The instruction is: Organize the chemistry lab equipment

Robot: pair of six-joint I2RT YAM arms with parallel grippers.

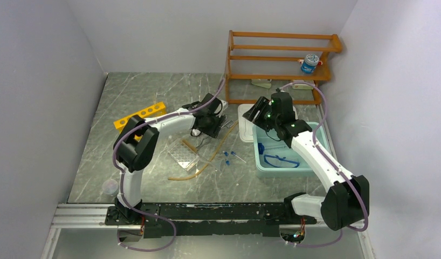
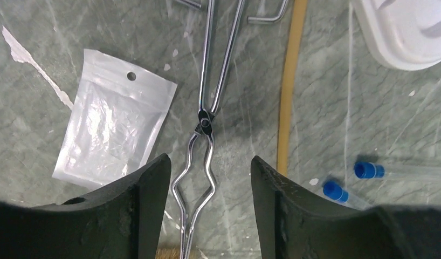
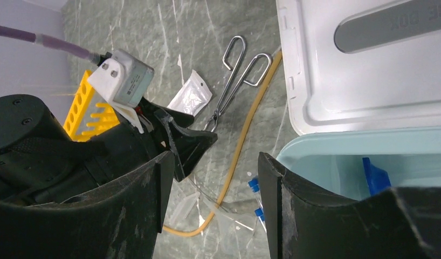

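Observation:
My left gripper (image 1: 210,123) (image 2: 210,168) is open and low over the metal tongs (image 2: 207,121), whose bent tips lie between its fingers without touching them. The white packet (image 2: 113,129) lies just left of the tongs, and the tan rubber tube (image 2: 287,97) (image 1: 213,154) runs to their right. Blue-capped tubes (image 2: 369,170) (image 1: 229,156) lie further right. My right gripper (image 1: 259,114) (image 3: 215,167) is open and empty, above the table beside the tub. Blue-framed goggles (image 1: 280,160) lie in the teal tub (image 1: 322,135). The yellow rack (image 1: 140,116) and clear tray (image 1: 183,154) sit on the left.
The tub's white lid (image 1: 245,123) (image 3: 358,70) lies between the tongs and the tub. The orange shelf (image 1: 280,59) stands at the back with a white-capped blue bottle (image 1: 310,63) on it. A small clear dish (image 1: 109,186) sits near the front left.

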